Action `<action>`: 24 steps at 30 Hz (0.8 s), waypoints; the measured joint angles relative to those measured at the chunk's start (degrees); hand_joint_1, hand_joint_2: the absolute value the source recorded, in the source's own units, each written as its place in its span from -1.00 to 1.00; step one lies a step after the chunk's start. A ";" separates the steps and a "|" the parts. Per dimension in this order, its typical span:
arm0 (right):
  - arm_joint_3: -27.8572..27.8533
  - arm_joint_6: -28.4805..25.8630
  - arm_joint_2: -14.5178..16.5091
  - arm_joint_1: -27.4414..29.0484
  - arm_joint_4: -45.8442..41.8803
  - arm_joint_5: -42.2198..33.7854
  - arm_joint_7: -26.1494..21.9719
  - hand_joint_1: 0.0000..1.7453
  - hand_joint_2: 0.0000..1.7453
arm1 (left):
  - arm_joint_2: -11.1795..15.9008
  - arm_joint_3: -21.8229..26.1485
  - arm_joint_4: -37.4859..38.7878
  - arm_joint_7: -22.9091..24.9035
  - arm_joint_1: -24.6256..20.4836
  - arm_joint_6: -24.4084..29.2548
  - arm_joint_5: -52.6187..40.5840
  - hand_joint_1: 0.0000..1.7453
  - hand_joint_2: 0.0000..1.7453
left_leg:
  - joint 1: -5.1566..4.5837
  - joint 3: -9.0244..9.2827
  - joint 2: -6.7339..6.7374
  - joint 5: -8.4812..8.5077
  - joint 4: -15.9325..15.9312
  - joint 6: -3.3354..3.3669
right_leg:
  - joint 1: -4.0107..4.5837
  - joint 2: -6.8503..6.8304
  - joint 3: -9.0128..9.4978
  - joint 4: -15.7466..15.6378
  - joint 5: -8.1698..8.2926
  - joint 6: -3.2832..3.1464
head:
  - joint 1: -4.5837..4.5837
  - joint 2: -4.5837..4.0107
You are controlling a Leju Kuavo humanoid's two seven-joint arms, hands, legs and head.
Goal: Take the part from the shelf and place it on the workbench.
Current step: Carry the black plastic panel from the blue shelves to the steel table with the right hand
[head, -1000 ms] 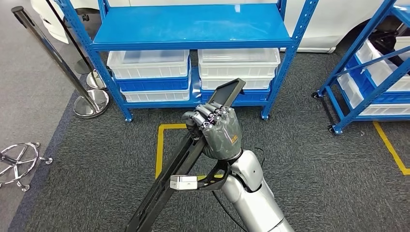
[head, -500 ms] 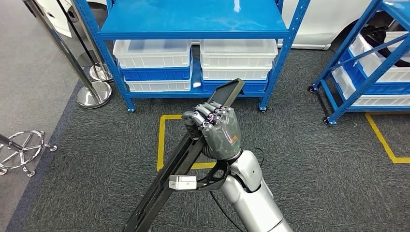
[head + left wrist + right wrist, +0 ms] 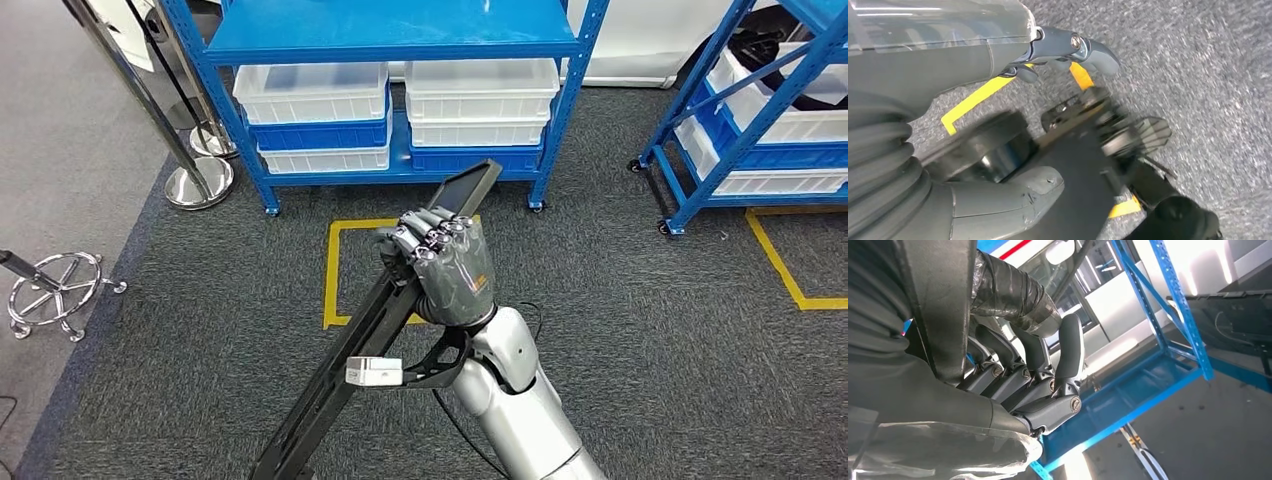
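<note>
Right hand (image 3: pixel 450 268) grips part (image 3: pixel 385 325) — over open carpet (image 3: pixel 650 330).

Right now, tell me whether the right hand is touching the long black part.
Touching: head view shows the right hand with fingers wrapped around the long black part.

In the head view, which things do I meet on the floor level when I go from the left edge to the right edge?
Chrome chair base → stanchion base → blue shelf with white bins → black part held by the right hand → second blue shelf.
</note>
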 joint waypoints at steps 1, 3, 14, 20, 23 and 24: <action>0.00 0.00 0.11 -0.14 0.02 0.02 0.01 1.00 1.00 | 0.07 0.00 -0.02 -0.01 -0.17 -0.01 0.00 -1.00 1.00 | -0.22 1.64 -0.03 -0.79 -2.65 0.34 | -0.05 -0.08 -0.20 0.00 0.56 0.33 | 0.01 0.00; 0.00 0.01 0.28 -0.45 0.10 0.05 0.06 1.00 1.00 | 0.13 0.00 -0.03 0.01 -0.34 -0.02 -0.01 -1.00 1.00 | -0.41 1.83 -0.03 -0.66 -4.41 1.10 | -0.11 -0.23 -0.35 -0.51 1.80 1.10 | 0.01 0.00; 0.00 0.00 0.20 -1.00 0.84 0.07 0.34 1.00 1.00 | 0.10 0.02 -0.03 0.02 -0.43 -0.08 -0.06 -1.00 1.00 | -0.05 -7.07 0.39 6.93 -3.90 1.96 | -1.14 0.32 4.60 7.46 -7.03 3.12 | 0.04 0.00; 0.00 0.01 0.40 -1.58 0.99 0.24 0.42 1.00 1.00 | 0.09 0.02 -0.02 0.04 -0.40 -0.06 -0.07 -1.00 1.00 | 0.24 -8.96 0.17 8.43 -3.21 -0.34 | -0.56 0.31 8.83 -1.42 -7.26 0.79 | 0.01 0.00; 0.00 0.03 0.54 -1.75 1.26 0.45 0.46 1.00 1.00 | 0.08 0.02 -0.01 0.18 -0.33 -0.07 -0.11 -1.00 1.00 | 0.43 -11.47 0.01 0.87 4.21 -1.00 | -0.64 0.14 6.62 -1.70 -5.10 -0.21 | -0.05 0.00; 0.00 0.03 0.56 -1.78 1.35 0.49 0.45 1.00 1.00 | 0.08 0.02 -0.01 0.20 -0.33 -0.07 -0.14 -1.00 1.00 | 0.46 -12.18 0.01 -1.56 7.92 -1.15 | -0.54 0.12 5.74 -1.65 -4.45 -0.32 | -0.06 0.00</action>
